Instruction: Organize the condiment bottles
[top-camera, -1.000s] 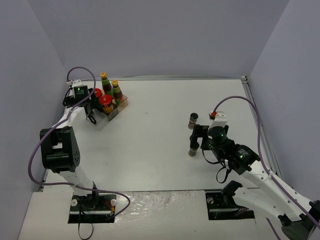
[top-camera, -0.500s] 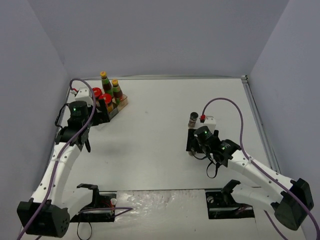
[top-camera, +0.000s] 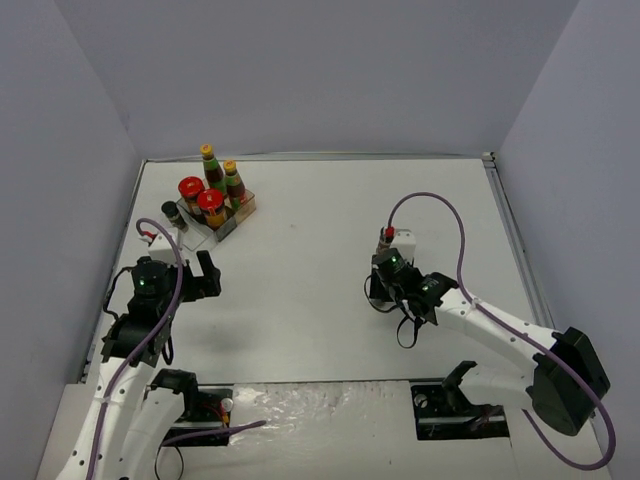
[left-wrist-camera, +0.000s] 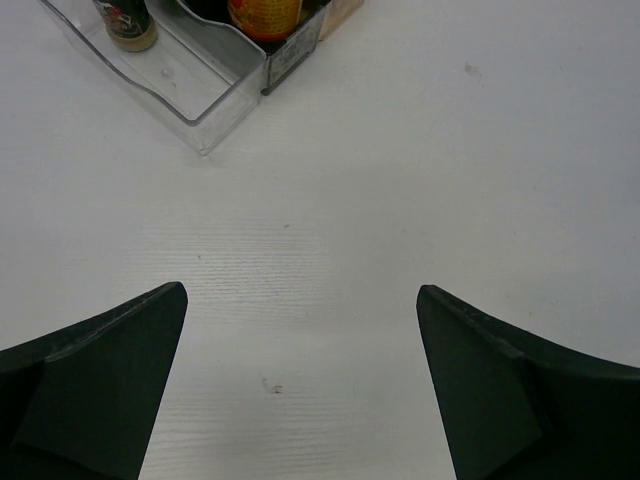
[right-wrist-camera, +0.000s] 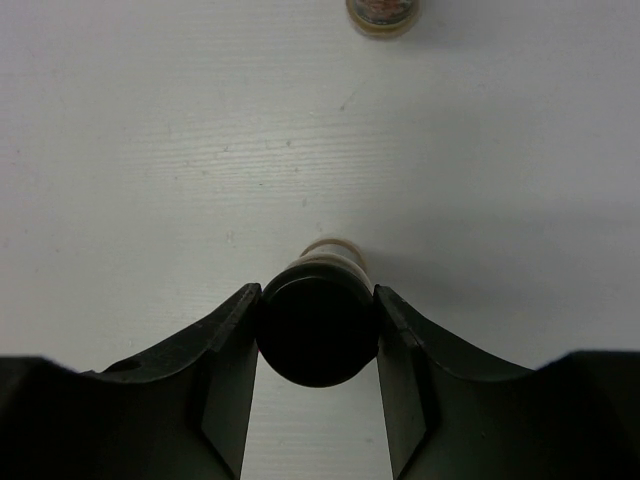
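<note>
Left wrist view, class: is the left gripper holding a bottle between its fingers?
No, the left gripper is open, and only bare table shows between its widely spread fingers.

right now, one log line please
left gripper open, empty | right gripper shut on spice jar | second spice jar loose | rack part filled
</note>
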